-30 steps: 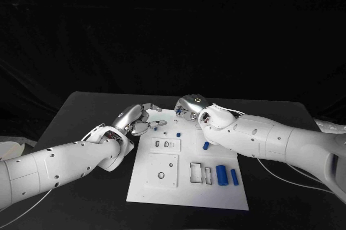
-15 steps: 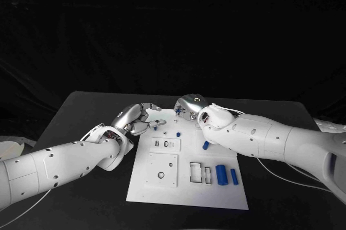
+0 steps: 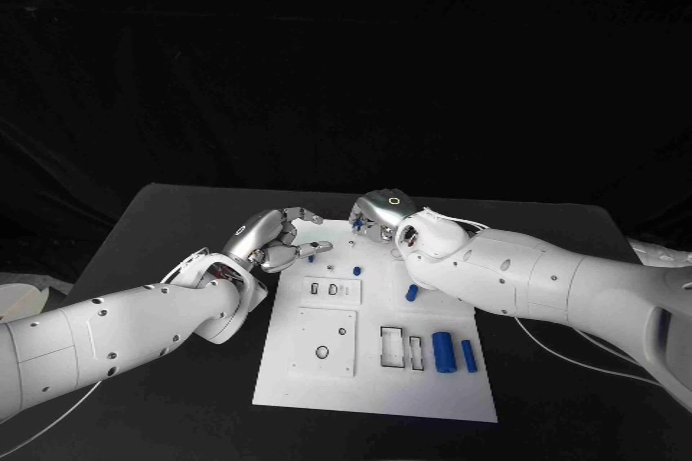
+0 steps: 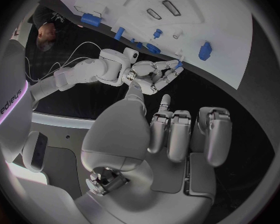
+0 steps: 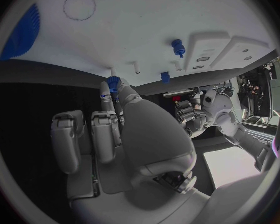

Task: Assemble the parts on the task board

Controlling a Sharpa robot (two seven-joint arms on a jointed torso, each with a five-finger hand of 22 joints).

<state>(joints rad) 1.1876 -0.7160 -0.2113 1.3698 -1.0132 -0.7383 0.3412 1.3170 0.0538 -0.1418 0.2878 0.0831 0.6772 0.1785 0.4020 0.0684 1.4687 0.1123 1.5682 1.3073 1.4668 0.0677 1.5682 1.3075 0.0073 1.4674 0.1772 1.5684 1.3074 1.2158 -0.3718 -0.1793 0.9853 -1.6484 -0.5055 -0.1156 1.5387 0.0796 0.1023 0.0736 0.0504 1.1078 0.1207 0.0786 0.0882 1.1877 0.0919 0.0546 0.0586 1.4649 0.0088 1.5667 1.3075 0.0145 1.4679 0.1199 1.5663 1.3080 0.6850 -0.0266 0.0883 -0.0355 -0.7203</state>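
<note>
Right hand (image 3: 381,214) is hovering at the far edge of the task board (image 3: 375,393), pinching a small blue part (image 5: 113,83) at its fingertips, long axis pointing toward the board. Left hand (image 3: 274,239) is sitting just left of that edge, fingers loosely curled on nothing, so the right is the nearer one to seat it.

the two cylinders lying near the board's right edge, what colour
Blue cylinders, clearest in the head view.

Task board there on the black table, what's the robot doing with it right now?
The robot is assembling small blue parts on the white task board. Its right hand pinches a small blue part at the board's far edge. The left hand hovers beside it, apparently holding nothing. Two blue cylinders lie unused at the board's near right.
</note>
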